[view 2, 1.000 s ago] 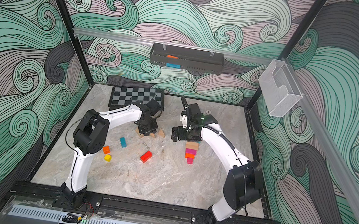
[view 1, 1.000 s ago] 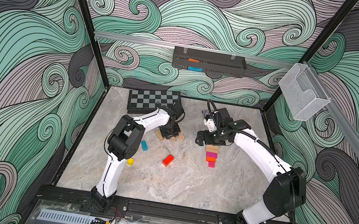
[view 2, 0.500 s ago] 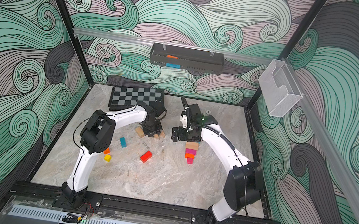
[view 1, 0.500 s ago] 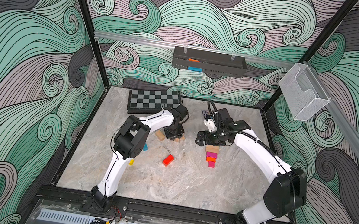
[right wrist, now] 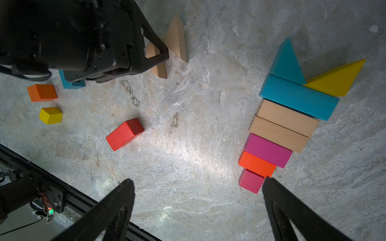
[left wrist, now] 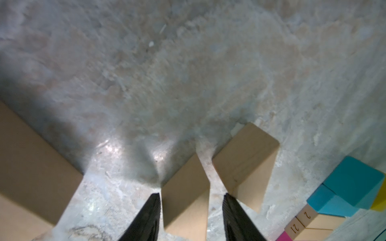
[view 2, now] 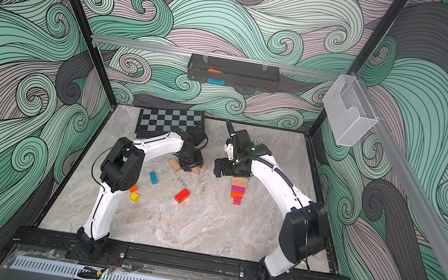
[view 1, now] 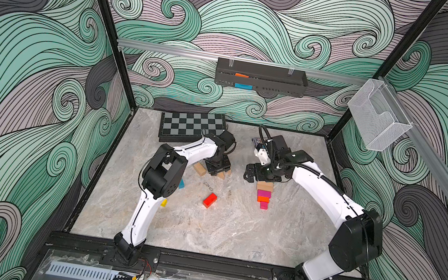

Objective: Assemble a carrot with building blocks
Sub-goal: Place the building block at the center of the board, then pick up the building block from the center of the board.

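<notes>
Carrot (right wrist: 277,133) was pink/orange/tan/teal bars w/ teal+yellow wedge top, tan ends (left wrist: 306,215) marked "2", "21"; L end effector (left wrist: 191,196) spread astride tan wedge (left wrist: 186,181), R end effector (right wrist: 197,181) spread wide.

This is a robotics lab test cell: black metal frame posts (view 1: 110,25) hold wave-printed teal and grey wall panels (view 1: 266,16) around a grey marble-look tabletop (view 1: 217,231). Two white robot arms (view 1: 140,216) are bolted at its 6 o'clock edge.

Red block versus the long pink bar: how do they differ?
The red block lies alone, touching nothing; the pink bar is pressed between a tan bar and an orange block. The red block sits skewed to that row; the pink bar lines up with it. Both are rectangular, lying flat.
</notes>
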You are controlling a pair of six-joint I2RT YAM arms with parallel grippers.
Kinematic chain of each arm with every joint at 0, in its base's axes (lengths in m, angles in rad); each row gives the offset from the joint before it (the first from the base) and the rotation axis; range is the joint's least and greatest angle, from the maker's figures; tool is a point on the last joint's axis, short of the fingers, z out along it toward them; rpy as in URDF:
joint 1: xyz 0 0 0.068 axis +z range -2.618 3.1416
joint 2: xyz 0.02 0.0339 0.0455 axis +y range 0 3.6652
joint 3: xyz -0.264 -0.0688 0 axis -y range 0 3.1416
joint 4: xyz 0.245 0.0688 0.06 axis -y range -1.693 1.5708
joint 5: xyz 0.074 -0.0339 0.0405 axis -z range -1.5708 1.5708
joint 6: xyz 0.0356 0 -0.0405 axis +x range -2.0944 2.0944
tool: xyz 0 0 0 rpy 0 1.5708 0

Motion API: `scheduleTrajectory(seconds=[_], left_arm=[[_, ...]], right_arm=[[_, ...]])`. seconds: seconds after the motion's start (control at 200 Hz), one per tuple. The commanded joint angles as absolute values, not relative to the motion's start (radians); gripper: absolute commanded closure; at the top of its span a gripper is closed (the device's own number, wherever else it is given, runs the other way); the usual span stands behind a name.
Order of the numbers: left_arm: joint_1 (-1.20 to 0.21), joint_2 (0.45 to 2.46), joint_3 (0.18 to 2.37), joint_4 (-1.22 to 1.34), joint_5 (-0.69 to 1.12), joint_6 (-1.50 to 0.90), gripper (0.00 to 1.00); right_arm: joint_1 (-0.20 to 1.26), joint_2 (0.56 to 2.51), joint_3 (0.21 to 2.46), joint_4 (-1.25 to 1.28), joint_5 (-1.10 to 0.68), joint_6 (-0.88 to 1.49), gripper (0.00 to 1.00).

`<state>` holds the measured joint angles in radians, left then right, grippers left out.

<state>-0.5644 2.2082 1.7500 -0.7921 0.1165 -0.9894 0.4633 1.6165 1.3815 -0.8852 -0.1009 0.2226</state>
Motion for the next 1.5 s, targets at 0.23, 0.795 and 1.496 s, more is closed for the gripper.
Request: scheduleTrajectory(seconds=[0.23, 0.795, 1.496], left_arm=[[-0.504, 1.857, 1.566, -0.753, 0.035, -0.901, 0.4], [-0.384, 1.19, 1.092, -0.574, 0.249, -0.712, 0.4], [-0.333, 1.203, 1.103, -0.623, 0.285, -0.678, 0.4]], right_arm=[[0.487, 1.671, 1.454, -0.879, -0.133, 0.192, 0.08], [0.543, 2.211, 1.9, -0.848, -0.072, 0.215, 0.29], [0.565, 2.359, 2.009, -0.852, -0.04, 0.196, 0.42]])
